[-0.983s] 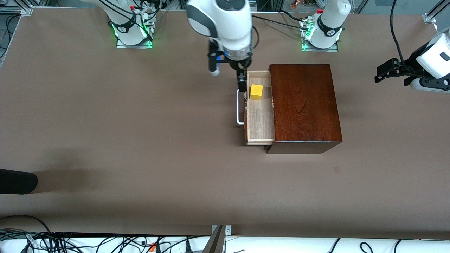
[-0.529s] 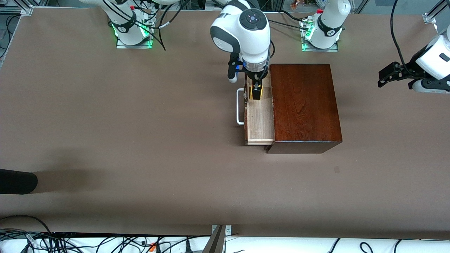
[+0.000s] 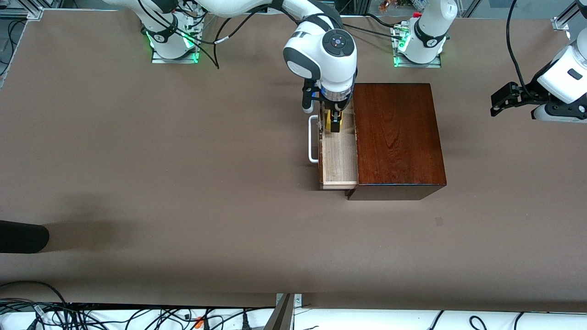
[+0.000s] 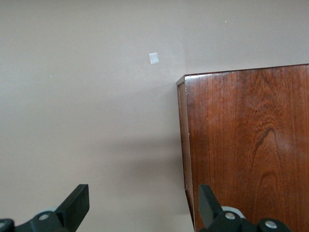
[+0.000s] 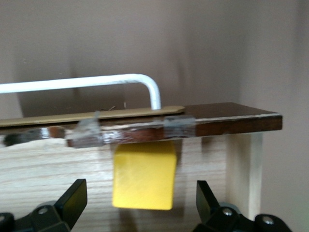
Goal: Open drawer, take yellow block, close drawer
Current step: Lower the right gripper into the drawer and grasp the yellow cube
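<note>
Pale wooden drawer (image 3: 338, 160) with white bar handle (image 3: 312, 140) pulled out of glossy dark mahogany box (image 3: 396, 137). Right gripper (image 3: 335, 123) down inside it, fingers spread, small yellow block (image 5: 144, 175) between them on the drawer floor, not clamped. Left gripper (image 4: 142, 205) released, waits above the tabletop (image 3: 183, 183) at the left arm's end.

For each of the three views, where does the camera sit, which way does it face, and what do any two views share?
Front view: high across the table, facing both bases; shows both arms and the open drawer.
Left wrist view: over the table beside the box; left gripper open.
Right wrist view: looks into the drawer at the yellow block; right gripper open.
Shared: front and right wrist views show the block.
</note>
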Available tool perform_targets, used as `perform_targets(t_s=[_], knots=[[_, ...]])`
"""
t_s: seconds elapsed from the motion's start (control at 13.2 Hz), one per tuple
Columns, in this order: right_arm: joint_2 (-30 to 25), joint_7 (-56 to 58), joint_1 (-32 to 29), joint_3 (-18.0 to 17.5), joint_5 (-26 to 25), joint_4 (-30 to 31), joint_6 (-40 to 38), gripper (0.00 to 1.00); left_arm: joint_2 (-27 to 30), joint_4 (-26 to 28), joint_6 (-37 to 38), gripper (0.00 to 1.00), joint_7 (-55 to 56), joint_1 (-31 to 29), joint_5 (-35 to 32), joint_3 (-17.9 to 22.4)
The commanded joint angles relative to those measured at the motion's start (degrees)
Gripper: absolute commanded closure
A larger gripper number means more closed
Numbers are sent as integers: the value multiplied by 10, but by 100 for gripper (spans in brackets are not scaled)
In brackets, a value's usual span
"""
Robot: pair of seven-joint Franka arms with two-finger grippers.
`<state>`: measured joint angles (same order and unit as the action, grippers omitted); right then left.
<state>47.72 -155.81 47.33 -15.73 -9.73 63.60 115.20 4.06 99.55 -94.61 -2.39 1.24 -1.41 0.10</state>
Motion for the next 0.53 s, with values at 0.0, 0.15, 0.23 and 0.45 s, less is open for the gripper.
perform_targets(t_s=[0.0, 0.15, 0.23, 0.45], knots=[[3, -37, 9, 4, -13, 5, -2, 0, 0, -5, -1, 0, 8, -1, -6, -4], [4, -37, 8, 4, -13, 10, -2, 0, -3, -8, -1, 0, 7, -1, -6, -4], [5, -36, 7, 4, -13, 12, -2, 0, -3, -8, -1, 0, 7, -1, -6, -4], [5, -33, 7, 5, -14, 13, -2, 59, -3, -8, -1, 0, 7, -1, -5, -4]])
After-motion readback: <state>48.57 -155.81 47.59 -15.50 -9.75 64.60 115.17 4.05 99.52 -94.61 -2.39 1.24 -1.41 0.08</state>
